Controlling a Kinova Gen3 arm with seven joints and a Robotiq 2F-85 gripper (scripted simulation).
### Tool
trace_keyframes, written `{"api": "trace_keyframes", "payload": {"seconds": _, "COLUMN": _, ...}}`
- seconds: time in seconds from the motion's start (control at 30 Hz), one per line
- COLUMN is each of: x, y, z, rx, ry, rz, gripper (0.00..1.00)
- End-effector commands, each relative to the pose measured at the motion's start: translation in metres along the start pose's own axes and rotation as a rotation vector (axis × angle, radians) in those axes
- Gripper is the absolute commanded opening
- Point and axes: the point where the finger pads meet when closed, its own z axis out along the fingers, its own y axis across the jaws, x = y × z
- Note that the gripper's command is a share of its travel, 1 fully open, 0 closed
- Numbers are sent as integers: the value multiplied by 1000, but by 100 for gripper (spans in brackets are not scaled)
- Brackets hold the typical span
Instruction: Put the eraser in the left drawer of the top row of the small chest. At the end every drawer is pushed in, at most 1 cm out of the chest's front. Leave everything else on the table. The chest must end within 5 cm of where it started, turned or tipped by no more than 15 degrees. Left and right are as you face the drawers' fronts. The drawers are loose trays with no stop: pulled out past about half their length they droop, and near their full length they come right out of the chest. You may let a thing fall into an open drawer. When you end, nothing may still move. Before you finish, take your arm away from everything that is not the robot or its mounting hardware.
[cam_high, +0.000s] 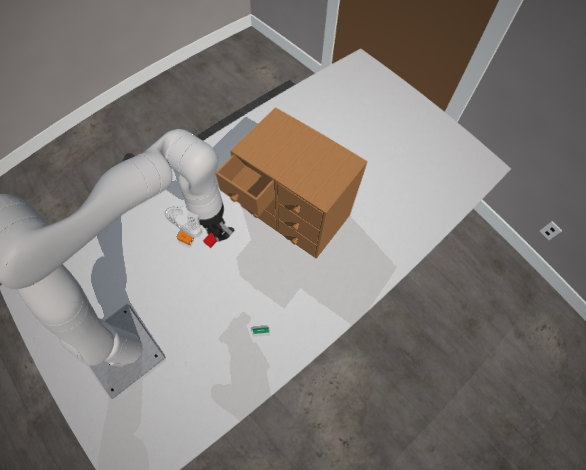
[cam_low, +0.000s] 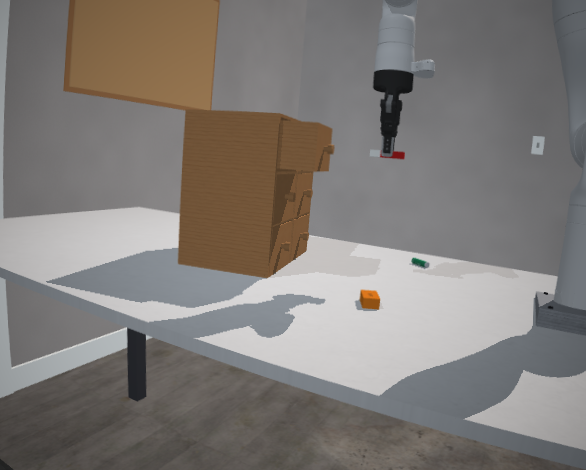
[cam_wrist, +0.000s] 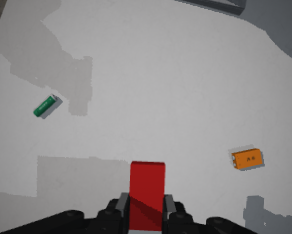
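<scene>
The red and white eraser (cam_high: 210, 240) (cam_low: 395, 155) (cam_wrist: 147, 182) is held level between the fingers of my gripper (cam_low: 387, 149) (cam_wrist: 146, 206), well above the table. Its red part points away from the chest in the exterior view, its white end towards it. The small chest (cam_high: 300, 145) (cam_low: 227, 190) stands upright on the table. Its top-row left drawer (cam_high: 247, 201) (cam_low: 300, 147) is pulled partly out and looks level; the part of its inside that shows is empty. My gripper is in front of this drawer, clear of it. The other drawers look pushed in.
An orange block (cam_high: 185, 237) (cam_low: 370, 299) (cam_wrist: 247, 158) lies on the table below and beside my gripper. A green cylinder (cam_high: 260, 330) (cam_low: 420, 262) (cam_wrist: 45, 106) with a pale end lies farther from the chest. The arm's base plate (cam_high: 150, 350) is at the table's other end.
</scene>
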Motion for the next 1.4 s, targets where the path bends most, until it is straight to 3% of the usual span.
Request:
{"api": "trace_keyframes", "payload": {"seconds": 0.0, "x": -2, "y": -1, "z": -15, "rx": 5, "ry": -13, "rz": 4, "gripper": 19}}
{"api": "trace_keyframes", "payload": {"seconds": 0.47, "x": -1, "y": -2, "z": -69, "rx": 5, "ry": -13, "rz": 5, "gripper": 19}}
{"api": "trace_keyframes", "payload": {"seconds": 0.87, "x": -1, "y": -2, "z": -86, "rx": 5, "ry": -13, "rz": 6, "gripper": 19}}
{"api": "trace_keyframes", "payload": {"seconds": 1.37, "x": -1, "y": -2, "z": -88, "rx": 5, "ry": -16, "rz": 6, "gripper": 19}}
